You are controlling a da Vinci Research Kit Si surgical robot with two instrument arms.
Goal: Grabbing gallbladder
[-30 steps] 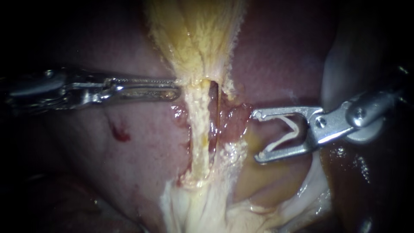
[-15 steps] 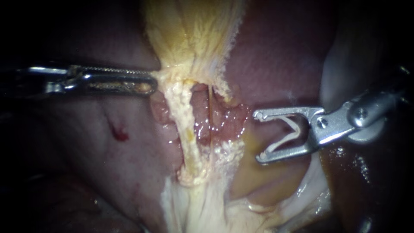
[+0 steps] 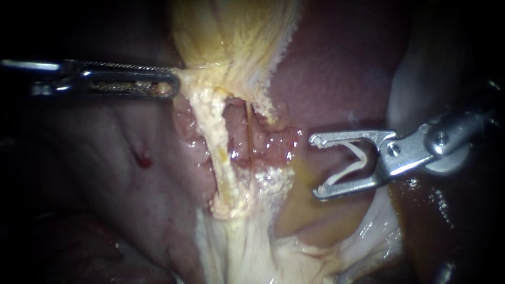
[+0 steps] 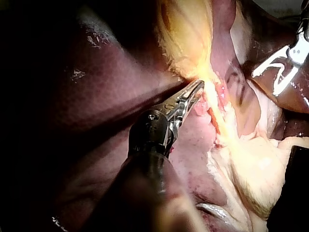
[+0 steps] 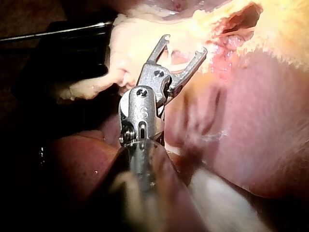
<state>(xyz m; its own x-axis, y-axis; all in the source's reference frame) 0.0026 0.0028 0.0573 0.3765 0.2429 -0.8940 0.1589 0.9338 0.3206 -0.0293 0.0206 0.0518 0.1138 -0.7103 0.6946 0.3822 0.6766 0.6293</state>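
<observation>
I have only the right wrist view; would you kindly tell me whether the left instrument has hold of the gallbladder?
Observer: Yes. The endoscope view shows the left instrument shut on the narrow end of the gallbladder.
Operator: Thank you. Is there blood near it?
Observer: A small red spot marks the liver below it.
Operator: And how near is my right instrument?
Observer: The right instrument stands apart, across the raw pink patch from the grip.

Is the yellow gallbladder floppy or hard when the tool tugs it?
Probably floppy: the gallbladder bunches into folds where the left instrument grips it. Likely slippery too: the raw tissue below it glistens wet.
</observation>
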